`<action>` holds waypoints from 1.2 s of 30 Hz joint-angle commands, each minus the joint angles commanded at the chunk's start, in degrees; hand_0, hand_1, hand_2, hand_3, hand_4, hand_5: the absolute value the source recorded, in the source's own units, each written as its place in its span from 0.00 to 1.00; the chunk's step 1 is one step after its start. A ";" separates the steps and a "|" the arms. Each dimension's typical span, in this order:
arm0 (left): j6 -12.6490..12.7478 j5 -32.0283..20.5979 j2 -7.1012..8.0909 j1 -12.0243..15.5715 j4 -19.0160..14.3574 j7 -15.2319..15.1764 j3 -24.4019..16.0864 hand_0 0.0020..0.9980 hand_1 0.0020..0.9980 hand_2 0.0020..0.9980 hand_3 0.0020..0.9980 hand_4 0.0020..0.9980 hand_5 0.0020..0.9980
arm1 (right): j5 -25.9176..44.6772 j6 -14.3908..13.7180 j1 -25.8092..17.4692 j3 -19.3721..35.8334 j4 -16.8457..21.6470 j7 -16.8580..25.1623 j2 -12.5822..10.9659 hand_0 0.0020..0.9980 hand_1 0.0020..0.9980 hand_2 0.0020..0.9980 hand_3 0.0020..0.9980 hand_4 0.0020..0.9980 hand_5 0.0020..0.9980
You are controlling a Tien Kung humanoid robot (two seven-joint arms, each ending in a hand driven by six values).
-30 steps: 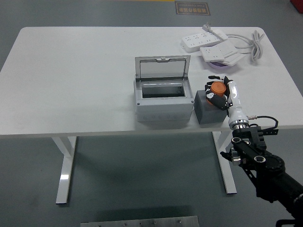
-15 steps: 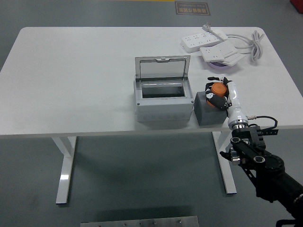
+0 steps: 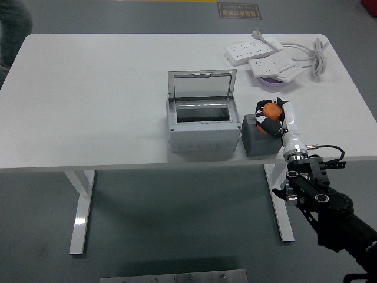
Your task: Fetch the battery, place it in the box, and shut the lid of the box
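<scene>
Right hand (image 3: 274, 118), right of centre in the frame, has its fingers (image 3: 261, 109) wrapped around the orange, round-topped battery (image 3: 271, 110), which sits on top of the matte grey block (image 3: 258, 135); the left hand is nowhere in shot. The grey plastic box (image 3: 203, 128) lies just left of that block on the white tabletop (image 3: 94, 100), its clear hinged lid (image 3: 202, 86) standing upright behind the rectangular opening. So the carry looks short, leftward.
</scene>
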 joint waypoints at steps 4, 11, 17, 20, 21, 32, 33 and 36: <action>0.06 -0.14 -0.02 -0.02 0.01 0.00 0.07 0.85 0.91 0.84 0.84 0.82 0.68 | 0.42 -0.17 0.05 -0.20 -0.01 -0.05 -0.03 0.22 0.36 0.36 0.38 0.38 0.00; 0.12 -0.31 0.00 0.02 -0.01 0.00 0.05 0.85 0.91 0.85 0.84 0.82 0.68 | 0.32 -0.93 0.17 -0.38 0.34 -0.38 -0.14 0.21 0.31 0.33 0.36 0.34 0.00; 0.17 -0.48 0.00 0.00 -0.02 0.00 0.13 0.85 0.91 0.85 0.84 0.83 0.69 | 0.00 -1.43 0.26 -0.54 0.62 -0.70 -0.21 0.17 0.25 0.31 0.36 0.30 0.00; 0.17 -0.50 -0.01 -0.03 -0.02 0.00 0.12 0.85 0.91 0.85 0.84 0.83 0.69 | -0.24 -1.75 0.32 -0.61 0.82 -0.89 -0.26 0.17 0.25 0.31 0.36 0.30 0.00; 0.19 -0.50 -0.01 -0.03 -0.02 0.00 0.12 0.85 0.91 0.85 0.84 0.84 0.70 | -0.34 -1.85 0.34 -0.62 0.89 -0.96 -0.28 0.16 0.24 0.31 0.36 0.28 0.00; 0.24 -0.36 0.05 0.01 -0.05 0.00 -0.16 0.85 0.91 0.85 0.84 0.84 0.70 | -2.58 -2.58 1.87 -1.01 2.75 -2.71 -1.51 0.17 0.23 0.31 0.36 0.27 0.00; 0.25 -0.38 0.05 0.00 -0.05 0.00 -0.16 0.85 0.92 0.85 0.84 0.84 0.70 | -2.47 -2.52 2.13 -1.02 2.89 -2.84 -1.70 0.16 0.22 0.31 0.36 0.27 0.00; 0.25 -0.34 0.05 -0.01 -0.03 0.00 -0.21 0.85 0.92 0.85 0.84 0.84 0.70 | -1.75 -2.27 2.81 -0.91 3.21 -3.05 -2.14 0.16 0.22 0.31 0.36 0.27 0.00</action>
